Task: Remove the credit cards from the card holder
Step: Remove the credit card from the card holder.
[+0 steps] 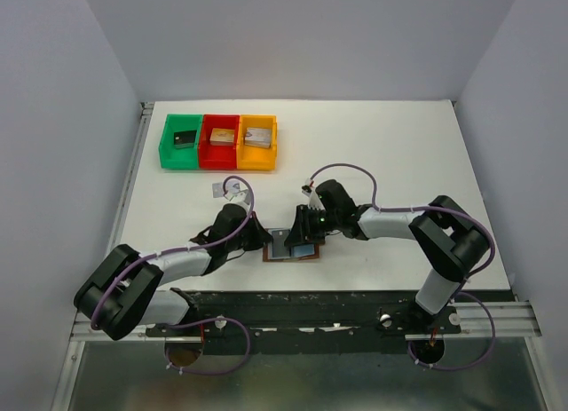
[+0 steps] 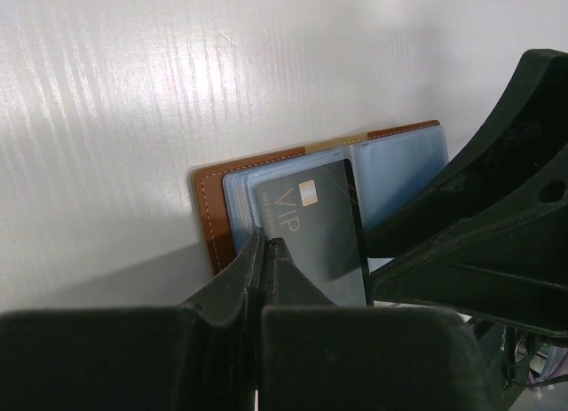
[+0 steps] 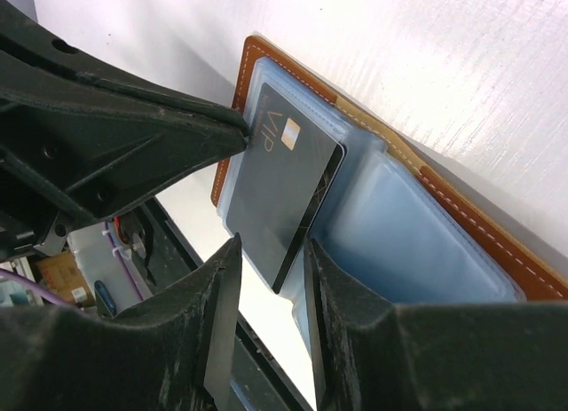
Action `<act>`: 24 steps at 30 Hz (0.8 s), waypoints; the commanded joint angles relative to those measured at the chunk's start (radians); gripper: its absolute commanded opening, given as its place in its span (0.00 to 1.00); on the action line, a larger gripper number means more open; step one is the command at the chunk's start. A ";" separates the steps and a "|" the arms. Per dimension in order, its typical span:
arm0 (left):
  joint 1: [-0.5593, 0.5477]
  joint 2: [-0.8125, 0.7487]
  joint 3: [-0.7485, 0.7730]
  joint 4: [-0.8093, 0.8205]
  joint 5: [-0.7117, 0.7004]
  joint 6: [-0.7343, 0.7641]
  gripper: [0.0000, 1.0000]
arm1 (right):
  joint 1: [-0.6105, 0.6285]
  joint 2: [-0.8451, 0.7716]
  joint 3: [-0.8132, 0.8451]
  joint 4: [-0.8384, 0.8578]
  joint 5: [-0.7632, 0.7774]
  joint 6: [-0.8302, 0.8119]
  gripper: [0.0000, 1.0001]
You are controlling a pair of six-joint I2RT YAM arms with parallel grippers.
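The brown leather card holder [image 1: 288, 259] lies open on the white table near the front edge, blue lining up [image 3: 408, 225]. A dark credit card [image 2: 311, 225] marked VIP with a gold chip sticks slantwise out of its left sleeve [image 3: 284, 180]. My left gripper [image 2: 266, 242] is shut, its tips pressing on the sleeve's edge at the card's corner [image 1: 264, 236]; whether it pinches the sleeve I cannot tell. My right gripper [image 3: 272, 242] is open and straddles the card's free corner, with a gap on each side [image 1: 303, 233]. Other cards are hidden.
Green [image 1: 180, 141], red [image 1: 220, 141] and orange [image 1: 257, 143] trays stand in a row at the back left, each with a small block inside. A small white tag [image 1: 229, 191] lies behind the left arm. The black front rail [image 1: 311, 300] runs just below the wallet.
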 commanded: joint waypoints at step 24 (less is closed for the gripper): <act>0.004 -0.079 -0.074 -0.015 -0.050 -0.029 0.00 | -0.006 0.088 0.001 0.080 -0.051 0.050 0.42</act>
